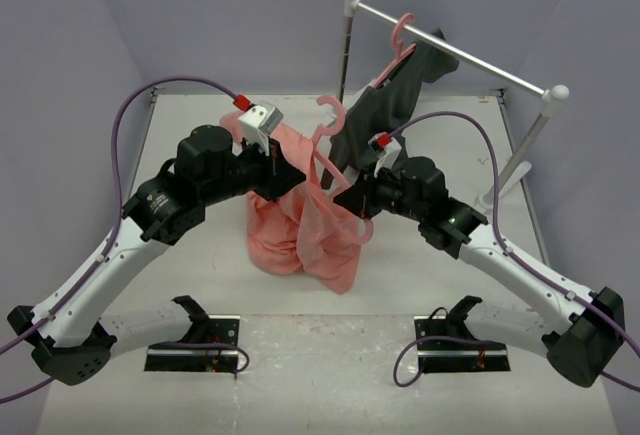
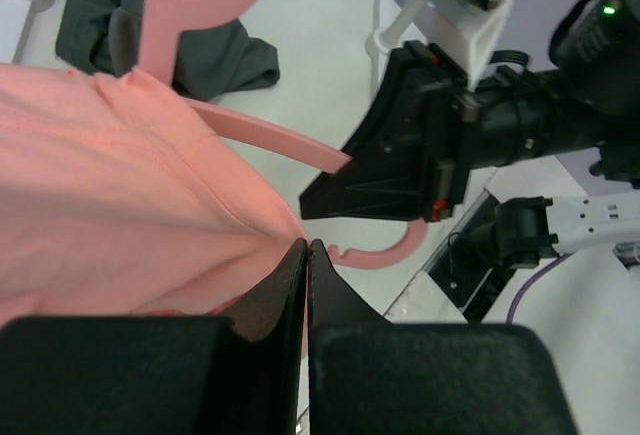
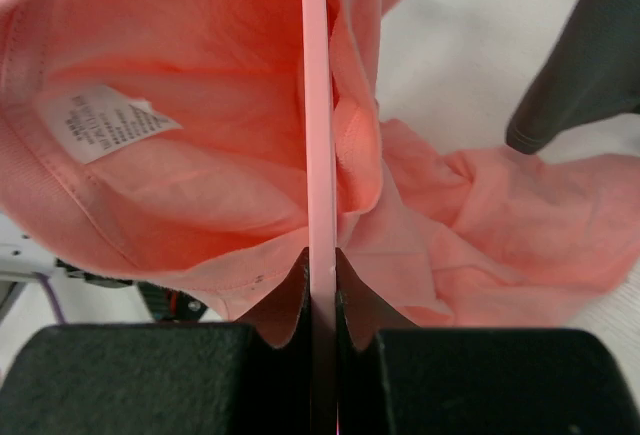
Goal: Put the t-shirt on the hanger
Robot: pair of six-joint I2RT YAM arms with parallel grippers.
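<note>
The salmon-pink t-shirt (image 1: 300, 230) hangs bunched between my two arms, its lower part resting on the table. My left gripper (image 1: 282, 167) is shut on a fold of the t-shirt (image 2: 120, 185), with cloth pinched at the tips of the left gripper (image 2: 307, 244). My right gripper (image 1: 346, 198) is shut on one arm of the thin pink hanger (image 1: 328, 140), whose hook points up. In the right wrist view the hanger (image 3: 319, 105) runs straight up from the right gripper (image 3: 320, 263), and the t-shirt's neck opening with its label (image 3: 100, 123) lies around it. The hanger also shows in the left wrist view (image 2: 262, 135).
A white rail (image 1: 455, 50) on two posts stands at the back right. It carries a twin pink hanger (image 1: 402, 35) with the dark grey garment (image 1: 395, 100), which drapes down close behind my right gripper. Two black mounts (image 1: 195, 340) sit at the near edge.
</note>
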